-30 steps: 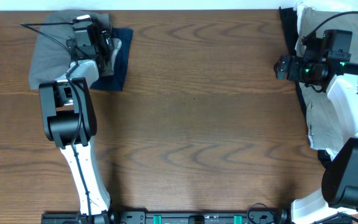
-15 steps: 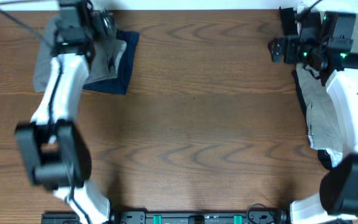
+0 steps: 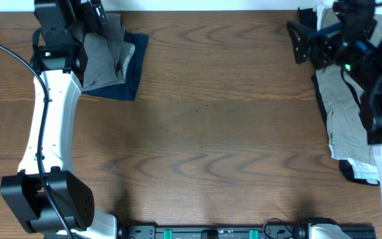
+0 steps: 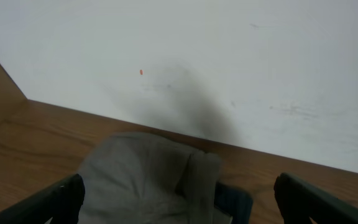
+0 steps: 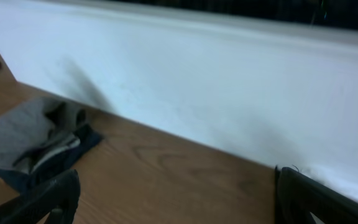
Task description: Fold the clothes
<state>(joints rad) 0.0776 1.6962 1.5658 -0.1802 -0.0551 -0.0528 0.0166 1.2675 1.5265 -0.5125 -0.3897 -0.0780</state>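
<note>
Overhead: rumpled grey garment (image 3: 101, 60) lies atop a flat navy garment (image 3: 135, 63).

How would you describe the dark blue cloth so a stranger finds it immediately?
Look at the far left corner of the wooden table. Two garments lie stacked there. The dark blue garment is the lower one, showing only along the right and near edges of the grey garment on top.

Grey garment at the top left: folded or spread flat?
Folded, loosely. The grey garment lies as a compact, layered bundle on a navy cloth, with one edge doubled over.
</note>
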